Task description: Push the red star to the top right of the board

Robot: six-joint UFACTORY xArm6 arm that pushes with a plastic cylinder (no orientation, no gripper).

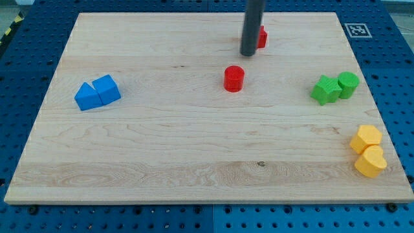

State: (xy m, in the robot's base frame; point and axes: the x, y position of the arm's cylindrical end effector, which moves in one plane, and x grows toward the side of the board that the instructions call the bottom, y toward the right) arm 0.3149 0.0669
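Note:
The red star (261, 37) lies near the view's top, a little right of centre, mostly hidden behind my rod, so its shape is hard to make out. My tip (248, 54) rests on the board just in front of and touching or nearly touching the star. A red cylinder (233, 78) stands below the tip, apart from it.
Two blue blocks (97, 93) sit together at the view's left. A green star (325, 89) and a green cylinder (348, 84) touch at the right. Two yellow blocks (369, 151) sit at the bottom right near the wooden board's edge (207, 199). A marker tag (357, 29) lies beyond the top right corner.

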